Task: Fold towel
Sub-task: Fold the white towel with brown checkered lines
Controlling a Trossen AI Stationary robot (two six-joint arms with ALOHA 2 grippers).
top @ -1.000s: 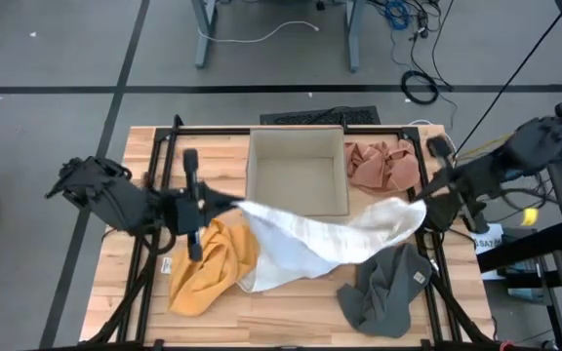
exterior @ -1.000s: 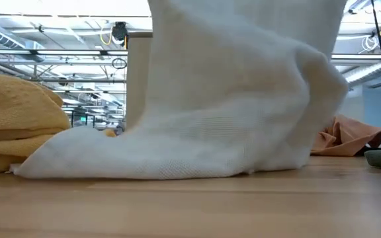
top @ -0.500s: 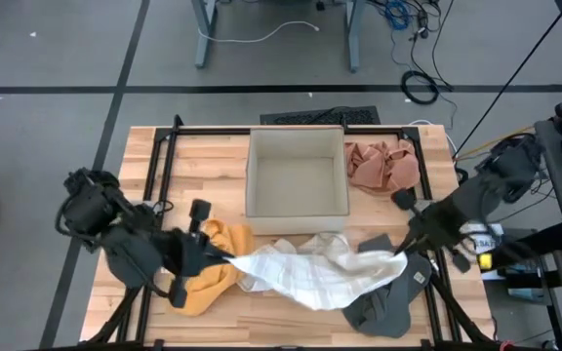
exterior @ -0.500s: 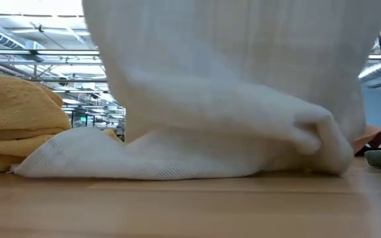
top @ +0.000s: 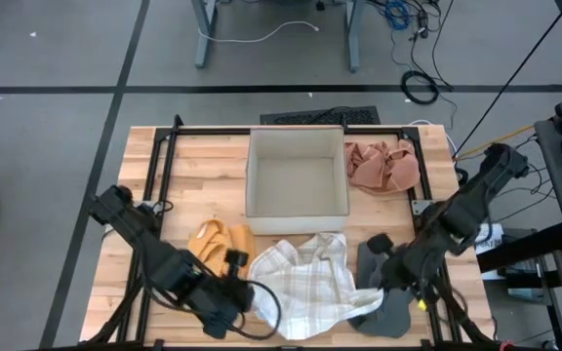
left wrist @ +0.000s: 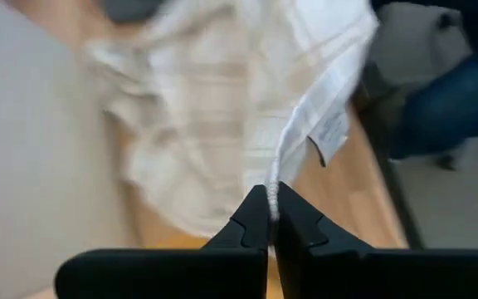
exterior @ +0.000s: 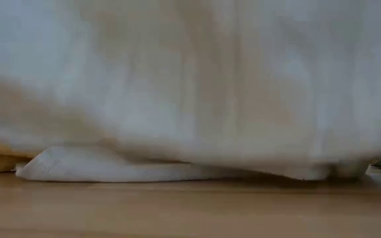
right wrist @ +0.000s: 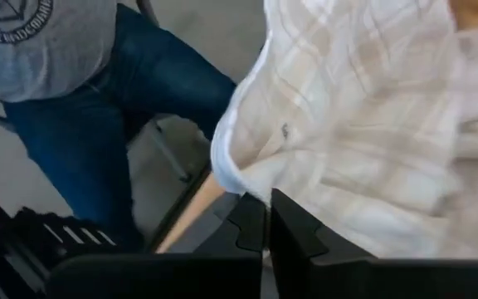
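Observation:
A white towel with faint checks (top: 305,283) is bunched near the table's front edge, between my two grippers. In the low view the towel (exterior: 190,86) fills the picture, and its lower fold (exterior: 111,168) lies on the wood. My left gripper (top: 245,291) is shut on its left end. My right gripper (top: 371,285) is shut on its right end. A yellow towel (top: 218,249) lies left of it, and a grey towel (top: 393,302) lies under my right gripper. My left gripper pinches the white towel's hemmed edge (left wrist: 282,178) between its two fingers, close to the sewn-in label (left wrist: 330,133). The cloth runs away from the fingertips, slack. My right gripper pinches an edge of the white towel (right wrist: 237,184) between its two fingers. The cloth spreads out slack beyond them.
An open cardboard box (top: 298,173) stands at the table's far middle, with a pink cloth (top: 383,166) to its right. A black frame (top: 164,146) runs around the table. A person in jeans (right wrist: 98,124) sits off the table's near edge.
Both grippers have come toward the table's near edge and closer to each other, each still shut on the white towel. The towel, stretched across the table's middle before, has been drawn toward the near edge and now lies bunched there. It fills the low view.

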